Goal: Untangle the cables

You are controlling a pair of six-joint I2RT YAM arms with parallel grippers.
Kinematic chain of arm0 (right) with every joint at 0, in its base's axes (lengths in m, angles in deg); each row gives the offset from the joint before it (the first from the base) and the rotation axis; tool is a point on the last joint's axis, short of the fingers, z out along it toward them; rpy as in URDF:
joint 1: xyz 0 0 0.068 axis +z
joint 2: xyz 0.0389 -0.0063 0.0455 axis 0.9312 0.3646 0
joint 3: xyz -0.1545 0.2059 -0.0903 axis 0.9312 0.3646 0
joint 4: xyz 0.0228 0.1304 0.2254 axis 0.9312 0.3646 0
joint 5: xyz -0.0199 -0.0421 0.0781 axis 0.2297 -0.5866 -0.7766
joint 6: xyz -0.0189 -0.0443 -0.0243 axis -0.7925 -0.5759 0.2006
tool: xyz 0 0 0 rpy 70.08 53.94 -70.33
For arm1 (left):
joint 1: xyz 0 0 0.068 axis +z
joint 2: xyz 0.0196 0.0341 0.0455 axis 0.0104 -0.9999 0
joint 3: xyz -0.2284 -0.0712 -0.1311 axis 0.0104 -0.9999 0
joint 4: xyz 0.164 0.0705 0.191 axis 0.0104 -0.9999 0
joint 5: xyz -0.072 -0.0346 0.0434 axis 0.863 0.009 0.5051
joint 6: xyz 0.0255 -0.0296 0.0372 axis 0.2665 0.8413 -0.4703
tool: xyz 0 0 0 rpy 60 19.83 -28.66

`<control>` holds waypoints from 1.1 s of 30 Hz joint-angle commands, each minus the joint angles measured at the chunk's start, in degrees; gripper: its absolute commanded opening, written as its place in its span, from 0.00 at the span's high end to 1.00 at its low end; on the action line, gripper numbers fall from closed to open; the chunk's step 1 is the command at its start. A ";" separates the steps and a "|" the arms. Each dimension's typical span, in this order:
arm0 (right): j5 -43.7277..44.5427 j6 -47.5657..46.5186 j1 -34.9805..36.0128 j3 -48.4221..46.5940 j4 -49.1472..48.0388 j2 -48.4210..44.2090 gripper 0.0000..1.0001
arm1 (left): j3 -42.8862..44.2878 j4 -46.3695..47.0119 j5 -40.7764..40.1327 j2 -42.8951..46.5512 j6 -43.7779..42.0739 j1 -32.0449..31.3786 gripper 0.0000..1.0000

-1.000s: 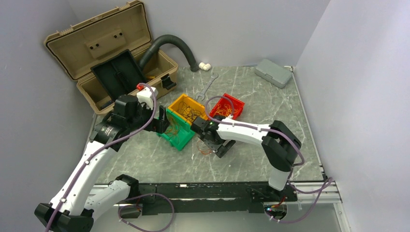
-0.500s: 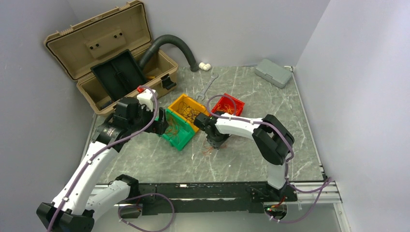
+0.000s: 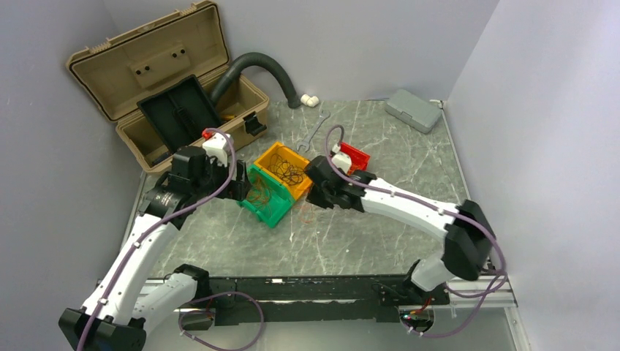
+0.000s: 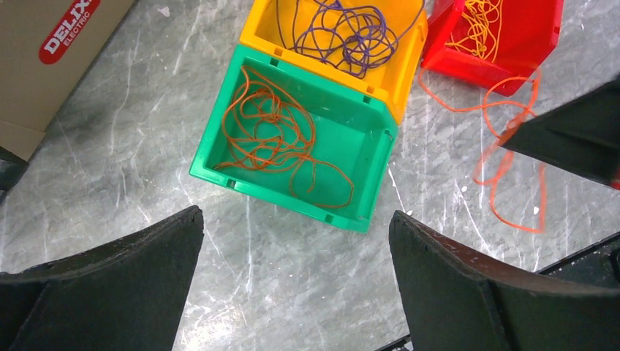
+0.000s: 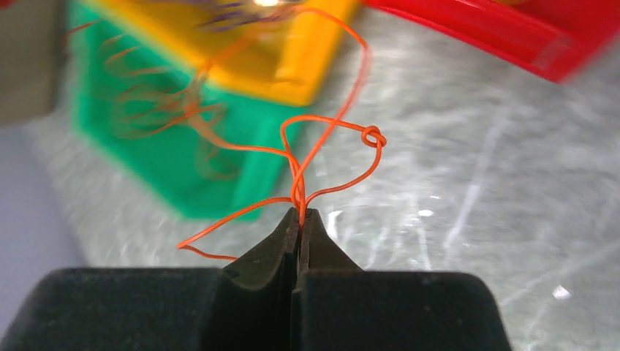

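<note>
My right gripper [image 5: 300,213] is shut on a thin orange cable [image 5: 333,139] that loops up from its tips and carries a small knot [image 5: 374,136]. In the top view this gripper [image 3: 310,194] hangs beside the yellow bin [image 3: 272,150], with the cable [image 3: 305,213] trailing below. My left gripper [image 4: 296,213] stands wide open and empty above bare table, just short of the green bin [image 4: 285,201]. Tangled orange cables [image 4: 270,135] lie in that bin. Purple ones [image 4: 343,33] fill the yellow bin [image 4: 329,73], and yellow-orange ones [image 4: 482,18] the red bin [image 4: 468,69].
An open tan toolbox [image 3: 146,80] stands at the back left, with a grey ribbed hose [image 3: 263,66] curving out of it. A wrench [image 3: 316,128] lies behind the bins. A small grey case [image 3: 413,108] sits in the far right corner.
My right gripper has shut on the orange cable on the table, lifted it, and swung back and left toward the yellow bin. The left arm has hardly moved.
</note>
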 commanded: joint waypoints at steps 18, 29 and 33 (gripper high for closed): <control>-35.69 -60.38 0.35 -28.76 -5.76 13.78 1.00 | 5.39 -5.78 -18.54 7.01 5.20 1.47 0.01; -20.01 -69.83 0.54 -39.61 -6.61 33.31 1.00 | 5.15 -8.42 -19.82 8.79 6.94 1.86 0.01; -20.87 -70.34 0.81 -39.96 -10.05 36.66 1.00 | 4.72 -8.83 -20.11 9.03 7.01 1.94 0.01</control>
